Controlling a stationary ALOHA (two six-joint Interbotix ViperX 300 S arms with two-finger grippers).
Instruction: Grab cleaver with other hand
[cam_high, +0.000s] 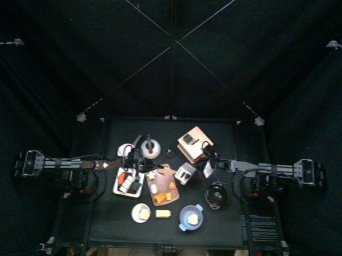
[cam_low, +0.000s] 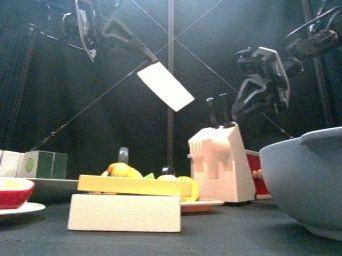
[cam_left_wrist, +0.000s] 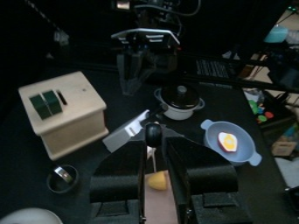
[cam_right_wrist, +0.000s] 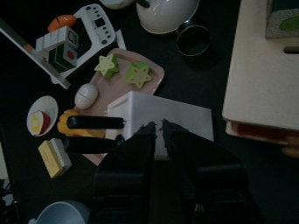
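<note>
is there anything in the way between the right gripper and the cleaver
Yes, the knife block's handles. The left gripper holds the cleaver up in the air, and the front view shows those handles between it and the right gripper. The block itself stands lower, under that gap.

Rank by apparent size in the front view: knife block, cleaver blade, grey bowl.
1. Grey bowl, largest, though it sits nearest the camera, so this may mislead.
2. Knife block.
3. Cleaver blade, smallest, held up in the air.
</note>
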